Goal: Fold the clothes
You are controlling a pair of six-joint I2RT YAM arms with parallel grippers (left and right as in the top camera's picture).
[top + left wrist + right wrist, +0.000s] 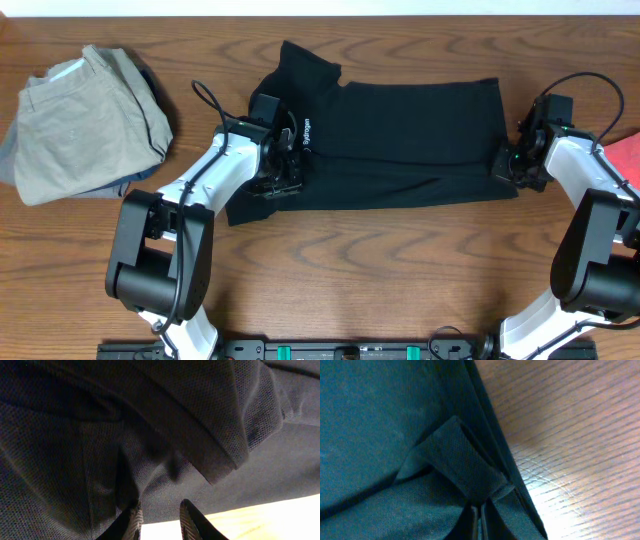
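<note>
T-shirt edge fold sits pinched between right jaws.

Seen from overhead, the left gripper covers the left part of the black soft-fabric T-shirt, and its own body hides its fingertips. The small white logo print on the T-shirt reads "Hydrogen". Right of the T-shirt, the red-pink cloth is cut by the picture's edge. Left of it, a grey-blue cloth lies mostly buried under the folded khaki-beige trousers. In the left wrist view the fingers are cut off at the bottom, and whether cloth sits between them cannot be told.
</note>
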